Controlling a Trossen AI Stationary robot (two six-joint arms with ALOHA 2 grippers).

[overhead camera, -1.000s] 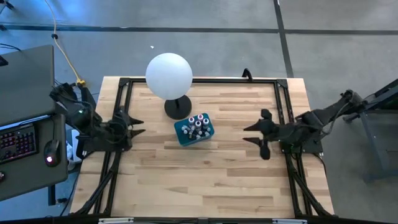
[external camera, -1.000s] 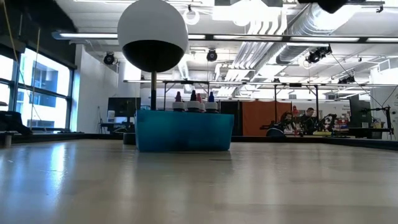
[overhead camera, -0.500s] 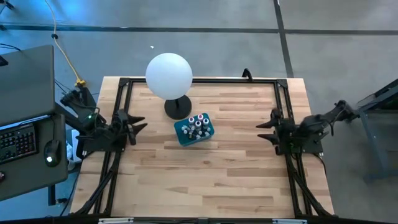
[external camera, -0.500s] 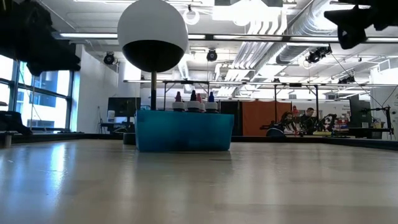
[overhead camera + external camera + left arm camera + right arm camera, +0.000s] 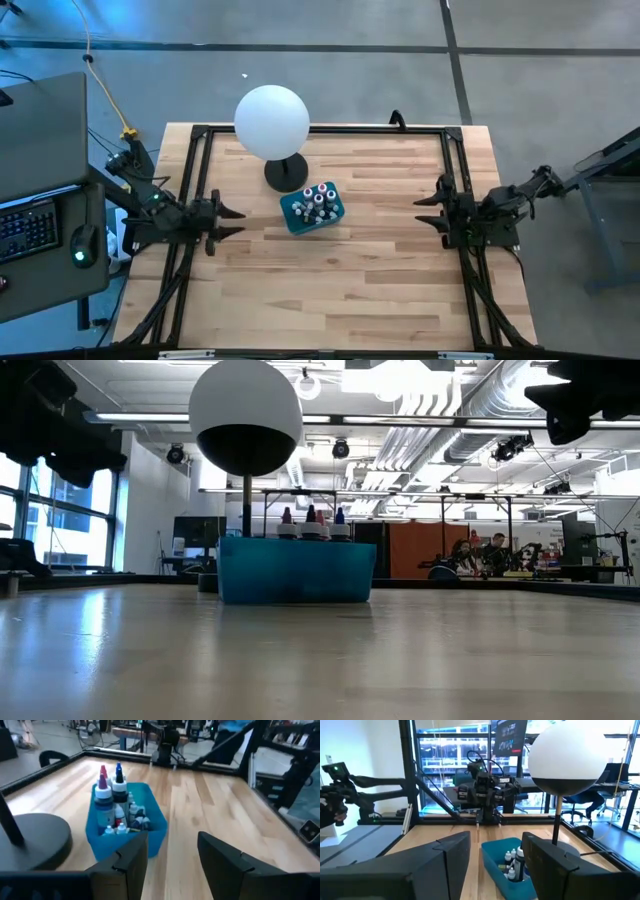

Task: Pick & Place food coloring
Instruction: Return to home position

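Observation:
The food coloring (image 5: 318, 200) is a cluster of tiny whitish dropper bottles with red, blue and dark caps. They stand upright in a teal box (image 5: 298, 216) at the table's middle, and also show in the left wrist view (image 5: 114, 800) and the right wrist view (image 5: 514, 862). My left gripper (image 5: 236, 222) hovers open at the table's left edge, pointing level at the box (image 5: 155, 827). My right gripper (image 5: 422, 212) hovers open at the right edge, also facing the box. Nothing sits between either pair of fingers.
A white ball lamp (image 5: 272, 122) stands on a black round base (image 5: 286, 173) just beyond the box, toward the far edge. A black frame (image 5: 320, 130) runs around the table. Bare wood (image 5: 330, 280) lies between the box and the near edge.
Both arms have folded down and back. My right gripper has drawn away from the box toward the table's right edge and sunk. My left gripper has sunk and shifted slightly toward the near edge. Both have tipped up toward level. The box and bottles have stayed put.

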